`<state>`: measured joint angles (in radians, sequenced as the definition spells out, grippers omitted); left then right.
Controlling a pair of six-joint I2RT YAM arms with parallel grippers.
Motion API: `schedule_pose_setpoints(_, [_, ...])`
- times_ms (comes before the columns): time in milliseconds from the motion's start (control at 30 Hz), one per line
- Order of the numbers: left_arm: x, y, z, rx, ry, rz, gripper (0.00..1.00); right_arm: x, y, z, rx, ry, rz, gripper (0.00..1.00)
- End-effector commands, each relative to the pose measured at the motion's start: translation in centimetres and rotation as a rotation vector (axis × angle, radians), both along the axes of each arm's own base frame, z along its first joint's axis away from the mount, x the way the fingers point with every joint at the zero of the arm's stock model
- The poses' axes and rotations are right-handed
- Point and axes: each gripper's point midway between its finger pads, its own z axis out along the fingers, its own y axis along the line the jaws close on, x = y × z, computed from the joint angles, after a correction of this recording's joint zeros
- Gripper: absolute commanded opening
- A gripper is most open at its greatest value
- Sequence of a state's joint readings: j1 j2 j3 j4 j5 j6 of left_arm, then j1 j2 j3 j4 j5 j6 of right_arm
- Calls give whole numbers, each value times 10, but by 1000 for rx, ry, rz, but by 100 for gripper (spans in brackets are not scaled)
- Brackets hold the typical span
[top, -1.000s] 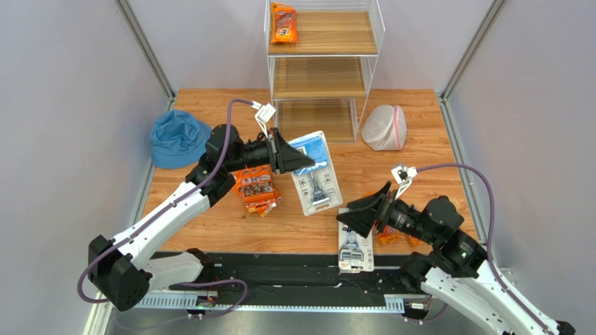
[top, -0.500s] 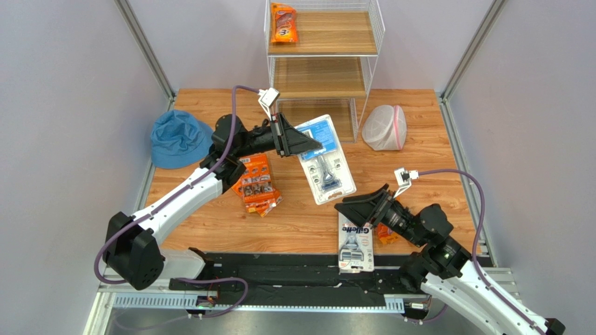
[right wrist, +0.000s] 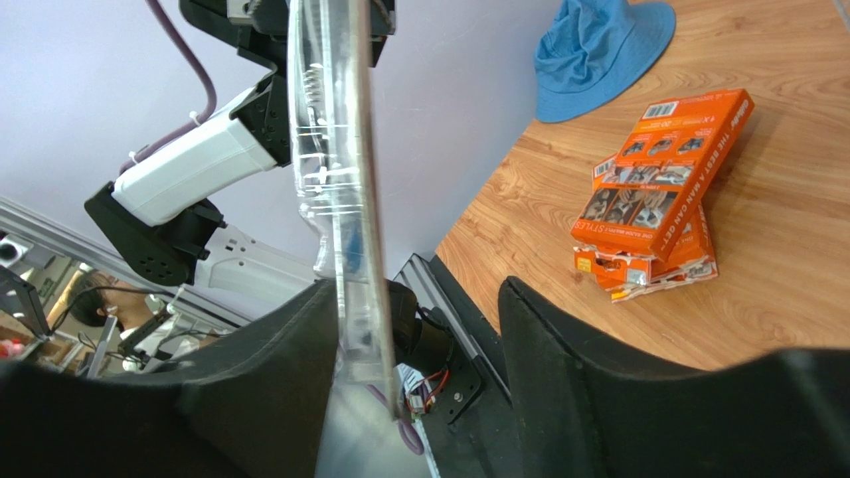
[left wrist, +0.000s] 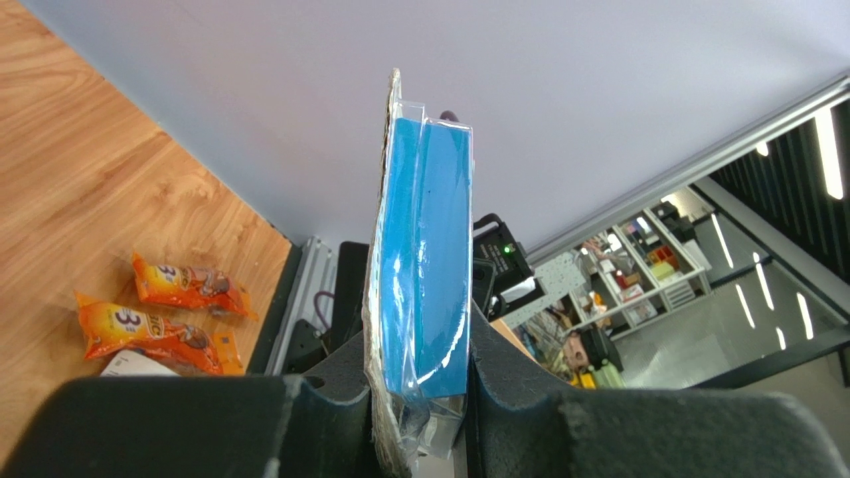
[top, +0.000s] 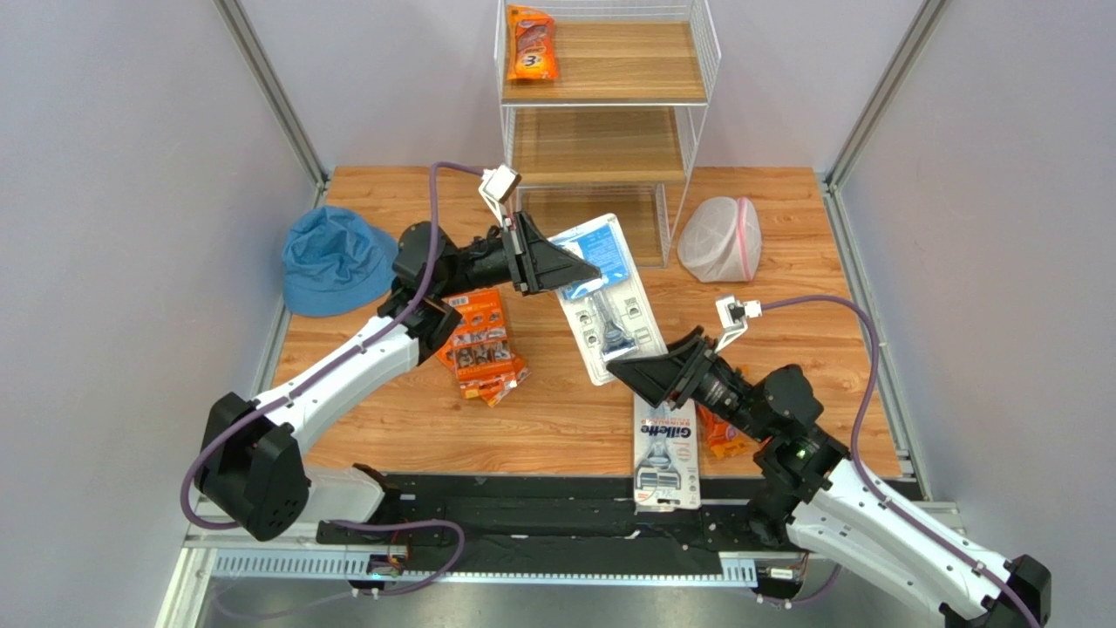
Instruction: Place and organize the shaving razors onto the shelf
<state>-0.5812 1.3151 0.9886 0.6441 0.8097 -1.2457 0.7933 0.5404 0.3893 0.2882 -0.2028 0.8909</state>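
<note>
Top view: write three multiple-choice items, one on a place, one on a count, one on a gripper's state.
1. The orange bag lies on which board of the shelf?
A top
B middle
C bottom

2. How many packs are on the shelf?
A none
B one
C three

3. The left gripper is:
A open and empty
B shut on the blister card
C shut on the hat

Answers:
1 A: it sits at the top board's left end.
2 B: only the orange bag is there.
3 B: the left wrist view shows the card clamped in it.
</note>
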Motion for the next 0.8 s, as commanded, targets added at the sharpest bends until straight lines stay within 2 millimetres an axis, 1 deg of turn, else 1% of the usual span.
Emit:
schedule_pose_setpoints(0, [-12,3,1,-35,-30,-46,0,-4,-3,42,112,-110,1,49])
schedule_pose_setpoints(33, [-13,3,-1,-36,-28,-43,0,-3,-3,42,110,-109,1,35])
schedule_pose_setpoints(67, [-13,4,-7,-29,-16,-42,0,-4,-3,43,111,-109,4,30])
schedule_pose_setpoints(133, [-14,4,-11,-23,-17,-41,0,-5,-1,41,108,-104,17,19])
schedule_pose_setpoints(233, [-15,5,-20,3,-14,-39,1,-6,-1,38,109,-93,26,8])
schedule_pose_setpoints(267, [-14,5,-26,25,4,-35,6,-7,-1,38,112,-88,28,6])
schedule_pose_setpoints(300, [-15,6,-26,37,-25,-24,12,-7,-1,36,108,-81,25,3])
schedule_pose_setpoints(333, [-14,6,-33,69,-3,-19,30,-7,-3,37,110,-81,22,2])
schedule_pose_setpoints(367, [-13,7,-39,92,1,-8,44,-8,-4,37,110,-81,20,1])
schedule_pose_setpoints(400, [-14,10,-38,109,-49,18,57,-7,-4,34,102,-73,13,0])
schedule_pose_setpoints(433, [-11,12,-48,160,-14,36,77,-7,-6,35,106,-75,8,0])
schedule_pose_setpoints(467, [-10,14,-52,190,-11,62,85,-8,-7,35,107,-77,8,0])
schedule_pose_setpoints(500, [-7,19,-50,214,-70,117,96,-7,-8,32,96,-69,1,0])
schedule_pose_setpoints(533, [-6,23,-58,266,-43,139,99,-8,-9,33,99,-68,-5,0])
schedule_pose_setpoints(567, [-5,28,-59,291,-52,166,99,-7,-10,33,97,-66,-9,0])
schedule_pose_setpoints(600, [-1,35,-57,320,-102,223,99,-5,-11,30,87,-55,-20,0])
schedule_pose_setpoints(633, [-2,42,-65,384,-72,245,99,-4,-11,28,82,-47,-25,0])
schedule_pose_setpoints(667, [-1,48,-65,415,-77,279,99,-4,-11,26,74,-40,-27,0])
schedule_pose_setpoints(700, [5,61,-62,450,-119,362,99,-3,-11,25,71,-39,-28,0])
schedule_pose_setpoints(733, [3,70,-68,496,-99,396,99,-3,-10,24,72,-32,-27,0])
schedule_pose_setpoints(767, [5,78,-67,515,-103,439,99,-2,-10,22,70,-25,-28,0])
